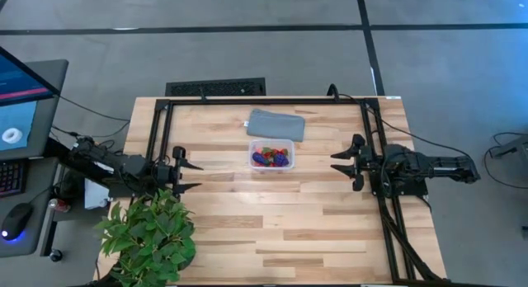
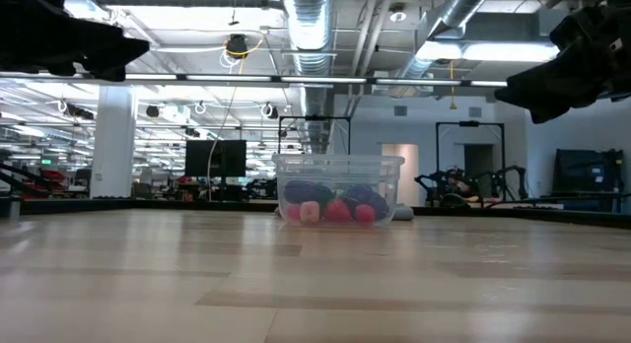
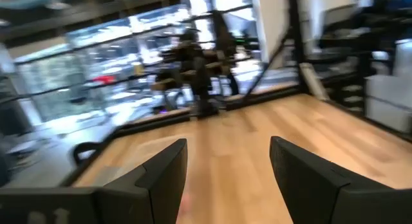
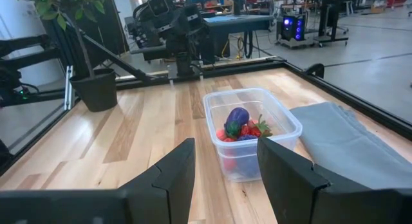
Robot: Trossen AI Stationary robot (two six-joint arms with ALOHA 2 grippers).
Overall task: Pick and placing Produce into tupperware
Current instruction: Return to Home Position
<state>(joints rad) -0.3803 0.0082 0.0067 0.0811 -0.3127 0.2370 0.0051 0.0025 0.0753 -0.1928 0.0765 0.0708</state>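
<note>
Flanking the tupperware at nine and three o'clock, left gripper and right gripper gaped empty. Either's careless swing could tip it.

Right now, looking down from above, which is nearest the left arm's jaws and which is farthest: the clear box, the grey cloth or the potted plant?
1. Potted plant, close beside them, on the left.
2. Clear box, in the middle.
3. Grey cloth, just beyond the box, toward the back.
</note>
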